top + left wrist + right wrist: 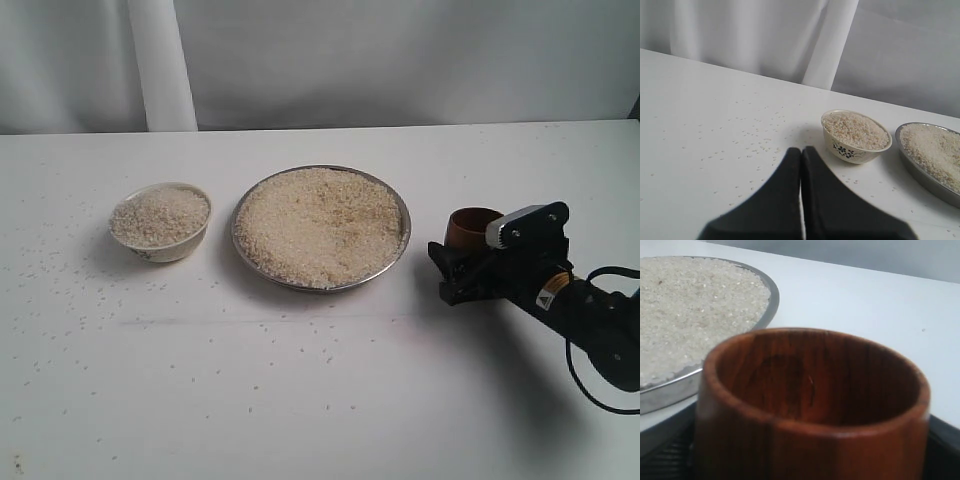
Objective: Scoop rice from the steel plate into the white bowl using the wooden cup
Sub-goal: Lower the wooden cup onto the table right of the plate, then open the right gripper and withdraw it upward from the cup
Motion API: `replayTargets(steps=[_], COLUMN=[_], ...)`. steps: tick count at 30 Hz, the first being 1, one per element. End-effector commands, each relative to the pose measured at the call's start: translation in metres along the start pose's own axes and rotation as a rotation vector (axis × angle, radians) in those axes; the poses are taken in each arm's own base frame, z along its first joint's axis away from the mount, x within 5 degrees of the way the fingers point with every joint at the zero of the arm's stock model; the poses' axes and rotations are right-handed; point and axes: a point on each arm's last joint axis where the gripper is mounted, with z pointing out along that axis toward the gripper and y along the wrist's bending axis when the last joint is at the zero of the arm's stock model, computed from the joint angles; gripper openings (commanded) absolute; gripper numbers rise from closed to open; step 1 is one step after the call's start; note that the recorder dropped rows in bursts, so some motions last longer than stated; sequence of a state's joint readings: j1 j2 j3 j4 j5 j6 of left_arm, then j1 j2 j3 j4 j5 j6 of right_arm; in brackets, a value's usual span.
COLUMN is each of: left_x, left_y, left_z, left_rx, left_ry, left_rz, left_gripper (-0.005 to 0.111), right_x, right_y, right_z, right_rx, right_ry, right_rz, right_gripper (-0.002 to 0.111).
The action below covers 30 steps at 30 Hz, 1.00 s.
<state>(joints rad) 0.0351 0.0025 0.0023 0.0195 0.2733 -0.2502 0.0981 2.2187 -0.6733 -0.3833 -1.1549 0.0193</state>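
Note:
The steel plate (322,288) sits mid-table, heaped with rice (320,225). To its left stands the white bowl (168,250), also holding rice (160,215). Right of the plate, my right gripper (465,257) is shut on the wooden cup (471,226), which stands upright. In the right wrist view the cup (810,440) fills the frame and its dark inside holds no rice; the plate's rim (670,390) lies just beyond it. My left gripper (801,152) is shut on nothing, left of the bowl (850,150), and is out of the exterior view.
Loose grains (60,270) are scattered over the white table, thickest left of the bowl and in front of the plate. A white curtain with a hanging fold (160,60) backs the table's far edge.

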Motion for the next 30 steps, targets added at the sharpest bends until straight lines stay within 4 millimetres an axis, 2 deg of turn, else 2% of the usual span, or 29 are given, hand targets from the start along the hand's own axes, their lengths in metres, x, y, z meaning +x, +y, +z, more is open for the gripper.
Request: replayTargets(steps=[1, 3, 5, 12, 20, 23, 30], left_x=[-0.001, -0.001, -0.001, -0.001, -0.001, -0.001, -0.001], left_y=[-0.001, -0.001, -0.001, -0.001, -0.001, -0.001, -0.001], left_z=[0.0, 0.0, 0.0, 0.0, 0.0, 0.0, 0.0], left_rx=[0.008, 0.008, 0.008, 0.008, 0.008, 0.008, 0.008], left_ry=[-0.011, -0.011, -0.011, -0.011, -0.011, -0.011, -0.011], left_rz=[-0.004, -0.004, -0.004, -0.004, -0.004, -0.004, -0.004], left_gripper=[0.0, 0.0, 0.0, 0.0, 0.0, 0.0, 0.0], right_x=[-0.002, -0.001, -0.002, 0.006, 0.003, -0.01, -0.04], right_y=[-0.003, -0.002, -0.003, 0.003, 0.003, 0.003, 0.007], right_z=[0.0, -0.002, -0.006, -0.016, -0.016, -0.019, -0.043], right_rx=[0.015, 0.014, 0.035, 0.025, 0.015, 0.017, 0.033], right_ry=[-0.012, -0.01, -0.045, -0.007, -0.014, -0.047, -0.115], right_rz=[-0.016, -0.013, 0.003, 0.015, -0.059, -0.092, -0.116], right_gripper=[0.033, 0.054, 0.064, 0.084, 0.094, 0.094, 0.094])
